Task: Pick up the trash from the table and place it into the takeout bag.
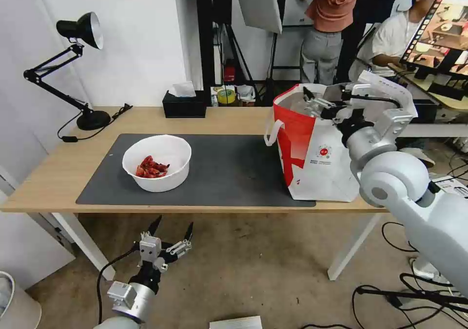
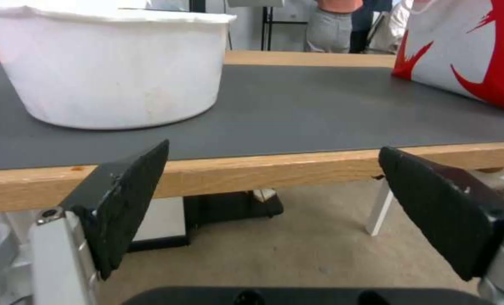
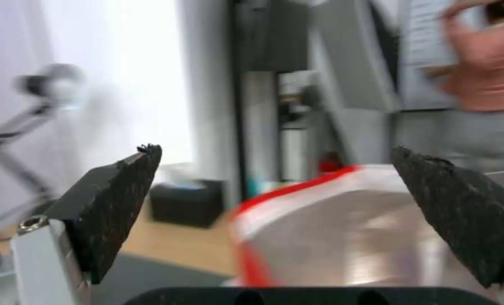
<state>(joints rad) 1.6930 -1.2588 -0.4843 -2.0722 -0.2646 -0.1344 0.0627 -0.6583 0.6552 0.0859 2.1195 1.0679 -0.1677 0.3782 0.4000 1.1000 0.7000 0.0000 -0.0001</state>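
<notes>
A white round bowl [image 1: 156,162] with red shell scraps [image 1: 151,167] sits on the left part of the dark grey mat [image 1: 229,168]; its side [image 2: 116,67] fills the upper left of the left wrist view. The red-and-white takeout bag [image 1: 312,158] stands open at the table's right end, foil lining [image 3: 348,237] showing. My right gripper [image 1: 317,102] hovers open over the bag's mouth with nothing between its fingers. Below the table's front edge, my left gripper [image 1: 171,231] hangs open and empty, in front of the bowl.
A black tissue box [image 1: 184,104] and a black desk lamp [image 1: 73,70] stand at the table's back. The light wood table edge [image 2: 263,169] lies just ahead of the left gripper. Cables run over the floor at the right.
</notes>
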